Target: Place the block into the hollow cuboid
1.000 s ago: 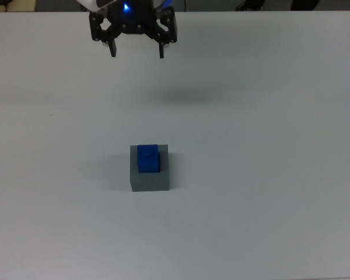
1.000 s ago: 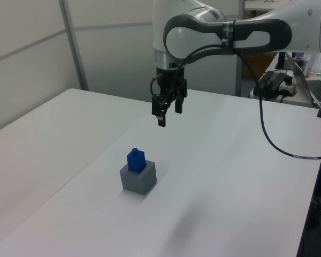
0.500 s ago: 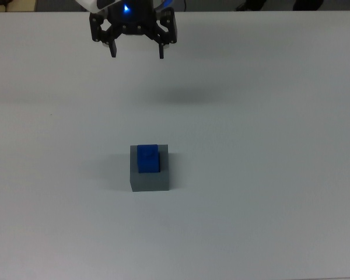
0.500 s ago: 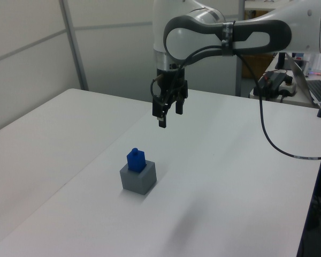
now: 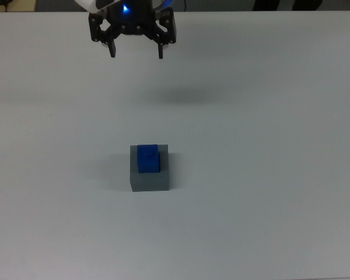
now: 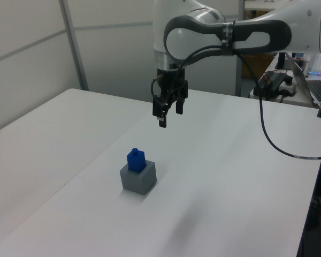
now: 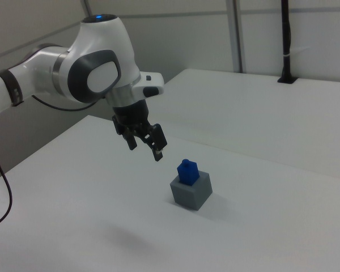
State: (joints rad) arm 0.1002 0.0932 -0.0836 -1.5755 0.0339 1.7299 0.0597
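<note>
Since the block [image 5: 147, 158] is already being held snugly in the hollow cuboid [image 5: 149, 178], poking up out of its recess, nothing is being gripped: the gripper [image 5: 136, 51] is being kept wide open and empty, well above and apart from the cuboid, so pretty much done.

White arm [image 6: 214, 32] with grey joint panels, black pincer [image 6: 169, 113], seemingly blue-lit.
</note>
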